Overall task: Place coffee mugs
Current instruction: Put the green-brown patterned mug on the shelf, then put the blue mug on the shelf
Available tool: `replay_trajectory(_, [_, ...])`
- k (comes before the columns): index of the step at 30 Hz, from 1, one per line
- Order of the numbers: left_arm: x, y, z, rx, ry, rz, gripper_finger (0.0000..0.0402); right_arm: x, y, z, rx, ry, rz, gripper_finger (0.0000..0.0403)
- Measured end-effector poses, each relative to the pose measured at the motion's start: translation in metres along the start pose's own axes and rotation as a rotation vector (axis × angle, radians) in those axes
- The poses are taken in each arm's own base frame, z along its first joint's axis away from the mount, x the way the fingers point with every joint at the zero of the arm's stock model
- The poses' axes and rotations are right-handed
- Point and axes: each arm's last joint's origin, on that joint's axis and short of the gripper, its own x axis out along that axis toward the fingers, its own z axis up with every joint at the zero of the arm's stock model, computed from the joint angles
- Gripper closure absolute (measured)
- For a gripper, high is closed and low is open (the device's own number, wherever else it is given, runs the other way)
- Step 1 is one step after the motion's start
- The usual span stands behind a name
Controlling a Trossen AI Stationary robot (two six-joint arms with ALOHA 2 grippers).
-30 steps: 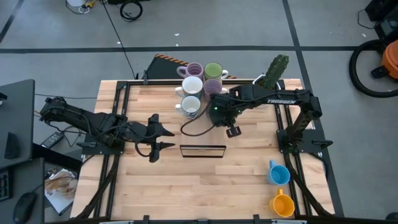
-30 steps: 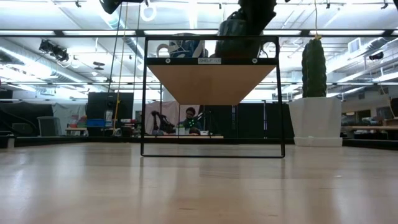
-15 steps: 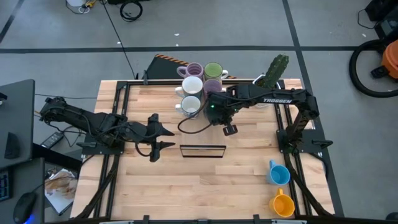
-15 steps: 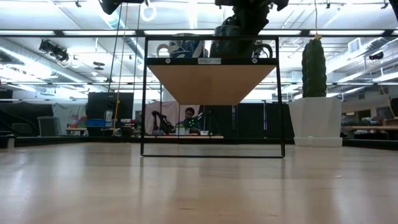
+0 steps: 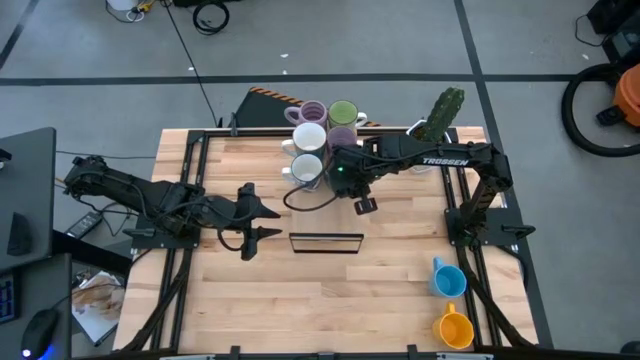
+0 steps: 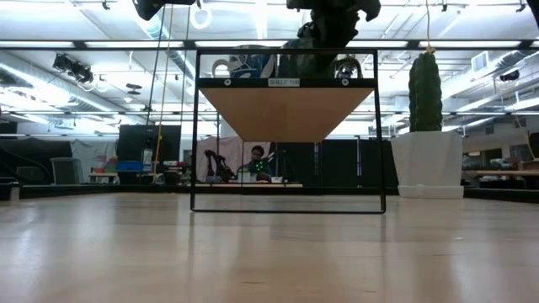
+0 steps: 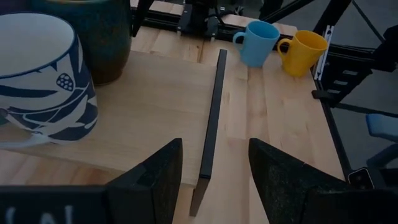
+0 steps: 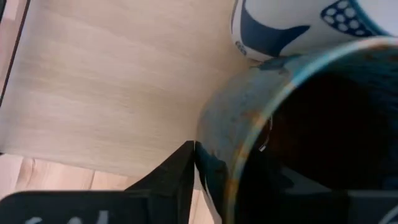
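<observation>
L arm waits over the table's left half. Left gripper (image 5: pixel 268 222) is open and empty, aimed at the shelf's (image 5: pixel 325 215) near end.

Shelf = raised wooden board in a black frame, mid-table, running toward the far edge. The mugs on it stand in 2 rows at its far end.
- Left row, far to near: lilac mug (image 5: pixel 312 110), white mug (image 5: pixel 308 137), white mug w/ blue pattern (image 5: pixel 305 170).
- Right row, far to near: green mug (image 5: pixel 343 113), 2nd lilac mug (image 5: pixel 342 138), then the dark mug (image 7: pixel 93 37), mostly hidden from above by the R arm.
- In the L wrist view the dark mug stands upright on the board, just beside the patterned one.

Right gripper (image 5: pixel 340 170) is down at the dark mug's rim, w/ the mug filling its wrist view. Can't tell whether it grips the mug or has let go.

Cactus pot (image 5: pixel 440 120) sits near the table's far right corner and isn't part of the job.

Blue mug (image 5: pixel 449 278) and orange mug (image 5: pixel 455 328) are on the table by the near right corner, well apart from the shelf.

Est. progress: 6 of 8 placed, counting the dark one as set down. Left to do: R arm clears the dark mug w/o tipping it, then brings blue and orange over. The near part of the board is bare, so there looks to be room.
</observation>
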Motion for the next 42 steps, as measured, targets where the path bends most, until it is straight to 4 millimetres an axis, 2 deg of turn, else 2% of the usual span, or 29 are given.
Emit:
replay_trajectory(17, [0.001, 0.000, 0.000, -0.011, 0.002, 0.001, 0.0210, -0.024, -0.002, 0.007, 0.083, -0.028, -0.099, 0.0254])
replay_trajectory(23, [0.001, 0.002, 0.000, 0.021, -0.019, 0.078, 0.0210, -0.034, 0.009, 0.011, 0.064, -0.040, -0.112, 0.0256])
replay_trajectory(28, [0.012, 0.004, -0.005, 0.099, 0.002, 0.214, 0.0210, -0.052, 0.017, 0.015, 0.062, -0.057, -0.152, 0.0256])
replay_trajectory(33, [0.027, 0.001, -0.011, 0.164, 0.049, 0.248, 0.0210, -0.069, 0.028, 0.016, 0.064, -0.082, -0.151, 0.0256])
replay_trajectory(37, [0.031, 0.000, -0.013, 0.187, 0.066, 0.246, 0.0210, -0.074, 0.042, 0.015, 0.080, -0.089, -0.094, 0.0256])
replay_trajectory(42, [0.031, -0.001, -0.014, 0.190, 0.075, 0.218, 0.0210, -0.070, 0.070, 0.014, 0.089, -0.040, -0.016, 0.0256])
